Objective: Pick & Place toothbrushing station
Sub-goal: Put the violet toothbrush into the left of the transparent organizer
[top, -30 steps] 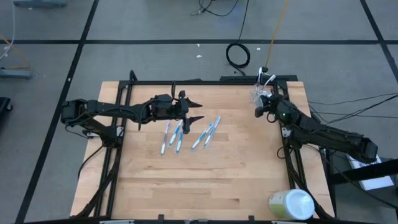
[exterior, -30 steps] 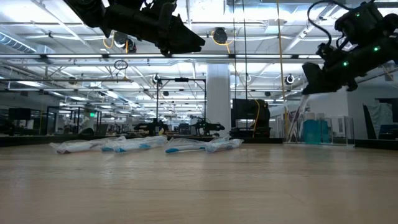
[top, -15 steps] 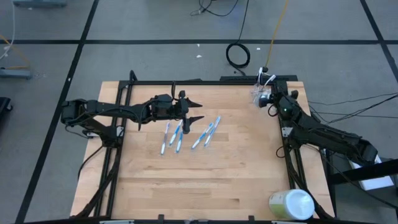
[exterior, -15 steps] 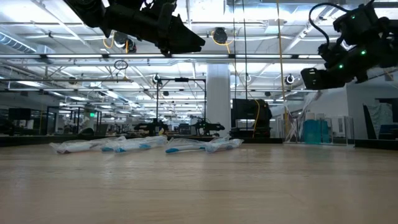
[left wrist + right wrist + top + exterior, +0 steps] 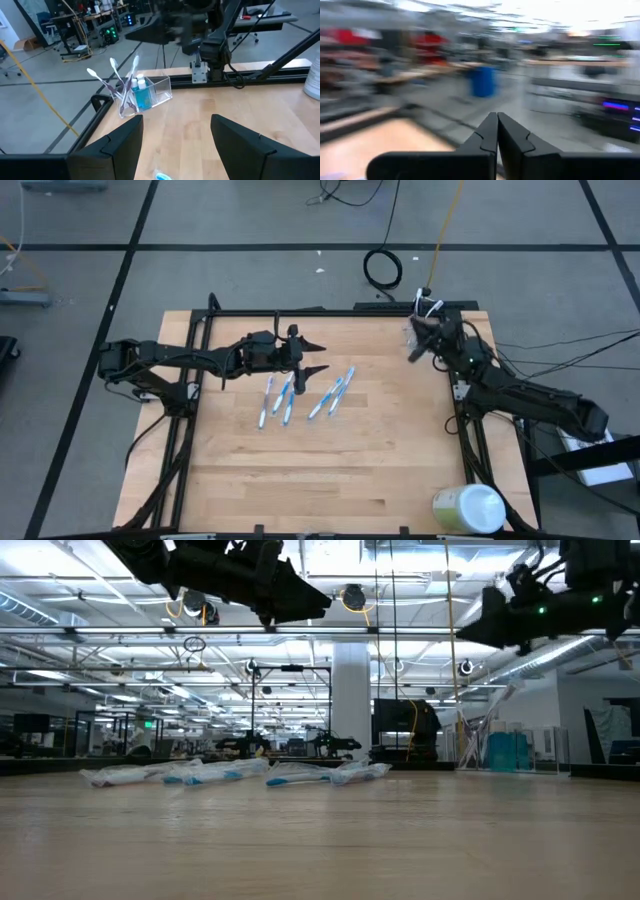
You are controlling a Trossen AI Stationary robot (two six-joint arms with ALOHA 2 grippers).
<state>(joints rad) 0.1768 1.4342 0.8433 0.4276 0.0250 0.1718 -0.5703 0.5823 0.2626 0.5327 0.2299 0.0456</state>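
Observation:
Several wrapped blue-and-white toothbrushes [image 5: 300, 395] lie flat on the wooden table, left of its middle; the low view shows them in a row [image 5: 230, 773]. A clear plastic holder [image 5: 145, 95] with upright toothbrushes and two small blue bottles stands at the table's far right corner [image 5: 421, 318]. My left gripper [image 5: 316, 356] hangs open and level above the loose toothbrushes, its fingers [image 5: 112, 145] pointing toward the holder. My right gripper [image 5: 412, 352] is shut with nothing in it [image 5: 497, 132], raised beside the holder and tipped upward [image 5: 465, 632].
A large pale green-and-white round container [image 5: 468, 508] lies at the table's near right corner. A black metal frame [image 5: 330, 311] runs along the far and side edges. Bare wood [image 5: 320, 470] fills the near half of the table.
My right gripper has risen and tipped up, from slanting down toward the table to pointing a little above level, beside the holder at the far right corner. It has stayed shut.

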